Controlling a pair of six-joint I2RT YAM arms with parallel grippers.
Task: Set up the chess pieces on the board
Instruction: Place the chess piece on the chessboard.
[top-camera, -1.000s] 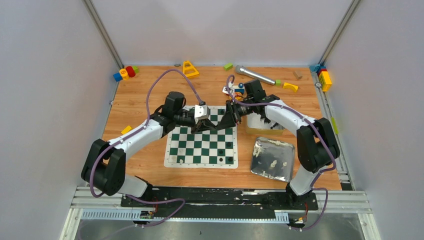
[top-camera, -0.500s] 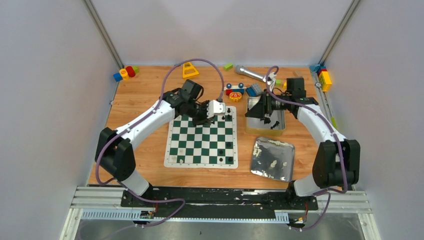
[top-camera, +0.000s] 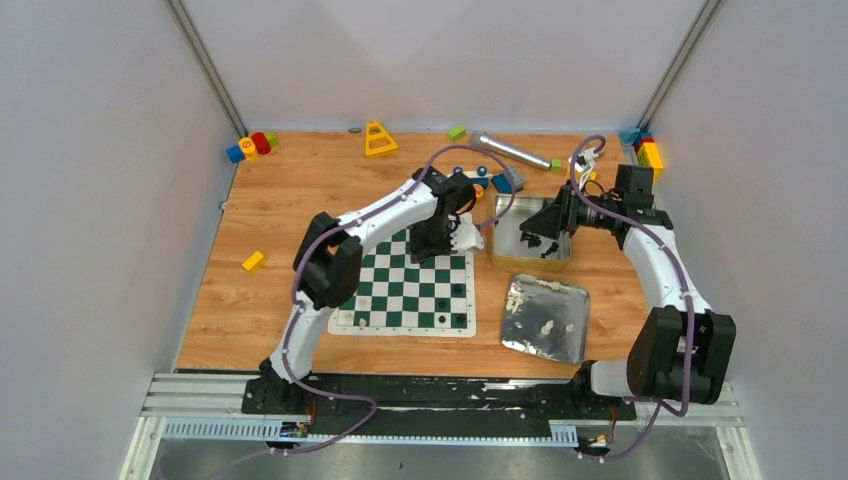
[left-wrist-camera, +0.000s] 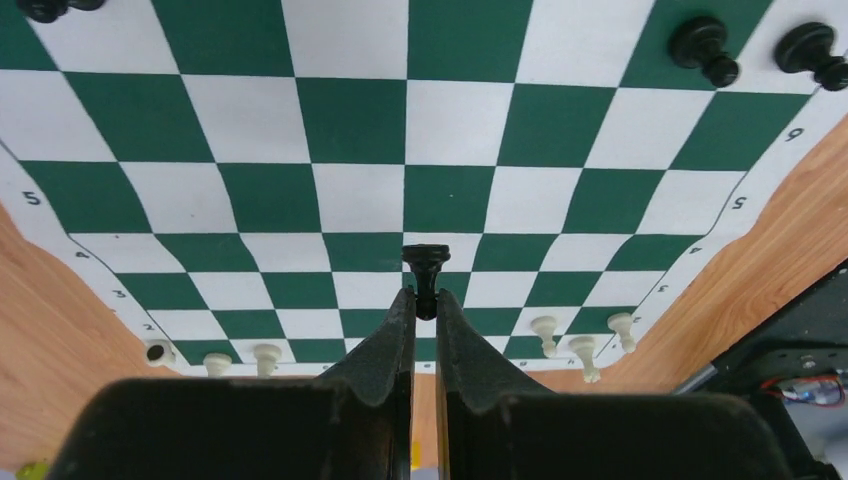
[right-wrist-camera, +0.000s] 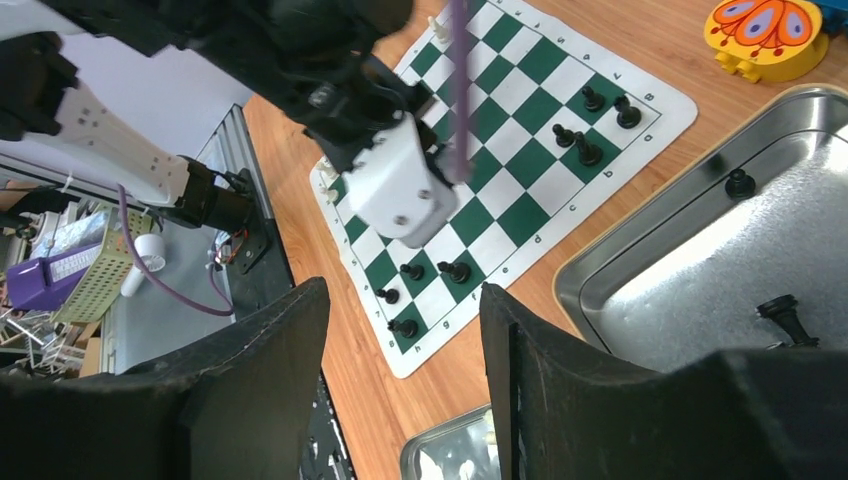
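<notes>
The green-and-white board (top-camera: 400, 292) lies mid-table. My left gripper (top-camera: 438, 245) hangs over its far right part, shut on a black pawn (left-wrist-camera: 425, 272) held near its top above the squares. In the left wrist view the gripper (left-wrist-camera: 424, 298) points down at the board (left-wrist-camera: 350, 120). Black pieces (left-wrist-camera: 703, 47) stand at one end and cream-white pieces (left-wrist-camera: 545, 333) at the other. My right gripper (top-camera: 543, 222) is open and empty above the square tin (top-camera: 503, 250). In the right wrist view its gripper (right-wrist-camera: 402, 292) frames the board (right-wrist-camera: 545, 60), with black pieces (right-wrist-camera: 739, 183) lying in the tin (right-wrist-camera: 640, 255).
A flat silver tin (top-camera: 520, 325) with white pieces lies right of the board. Toy blocks (top-camera: 251, 146), a yellow block (top-camera: 253, 261), a toy car (top-camera: 482, 178) and a silver microphone (top-camera: 508, 150) lie along the table's far side and left. Grey walls close in both sides.
My left arm has turned and lowered its gripper, still over the board's far part. My right gripper has drawn back right, from the board's corner to over the tin.
</notes>
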